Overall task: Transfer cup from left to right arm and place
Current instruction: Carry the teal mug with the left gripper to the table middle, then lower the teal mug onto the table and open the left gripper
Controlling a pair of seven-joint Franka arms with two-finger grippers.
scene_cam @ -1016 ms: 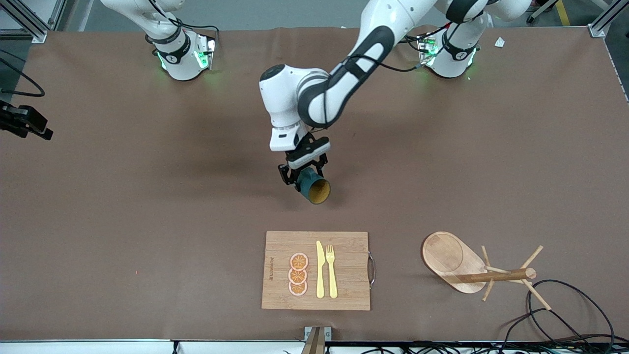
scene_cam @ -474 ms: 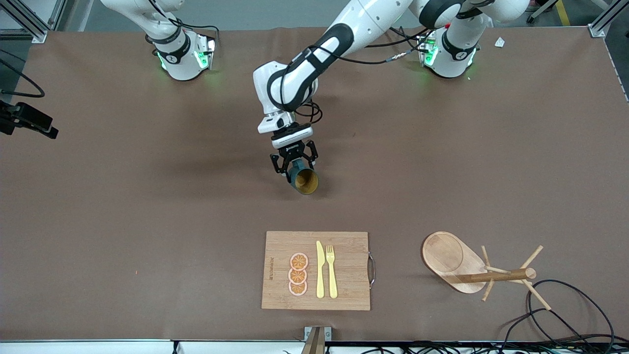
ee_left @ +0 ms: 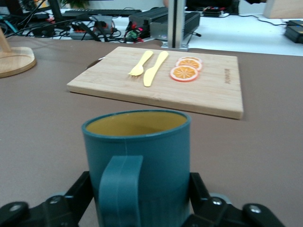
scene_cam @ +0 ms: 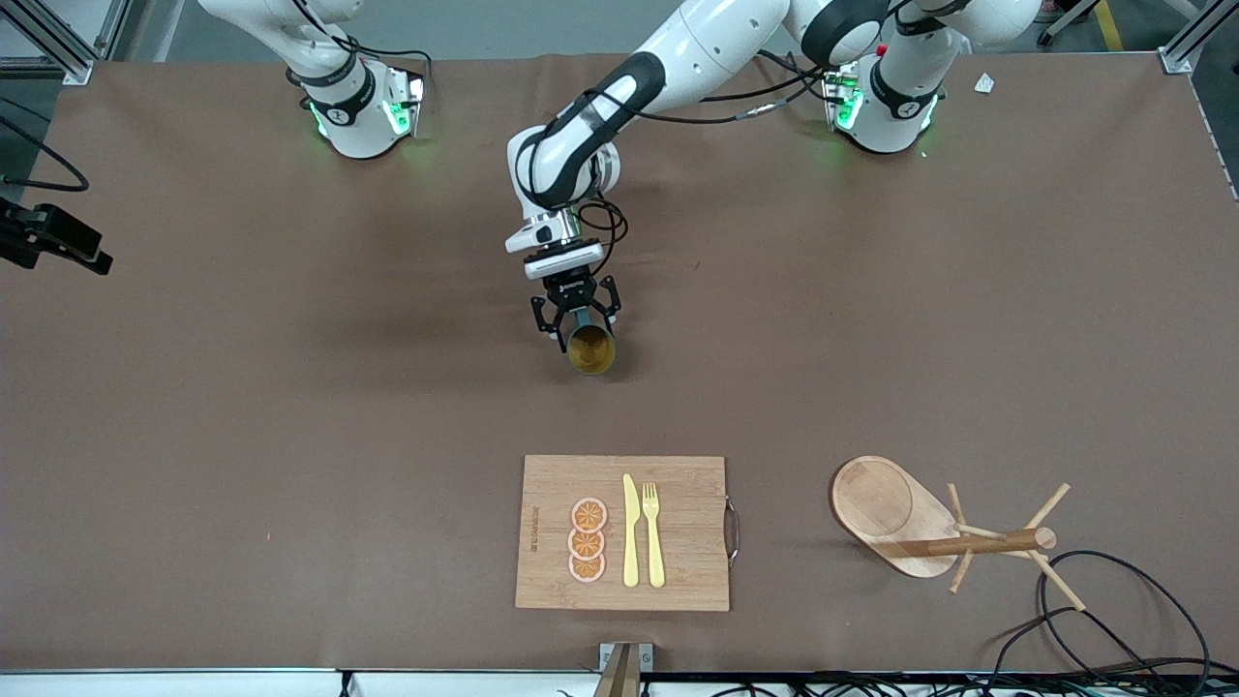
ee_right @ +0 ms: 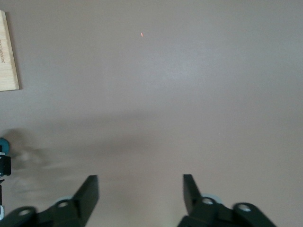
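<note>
Two tools are in play: the left tool (scene_cam: 578, 324) sits low around the small dark teal-green mug with a mustard-yellow inside (scene_cam: 591, 350), its handle turned toward the wrist, though whether it grips the mug or has let go I cannot tell. That mug is tilted at the middle of the brown counter (scene_cam: 290, 436), farther from the front camera than the bamboo cutting board (scene_cam: 678, 523) with yellow cutlery and orange slices. Off toward its own end, the right tool (ee_right: 140, 182) waits released, empty over bare counter.
</note>
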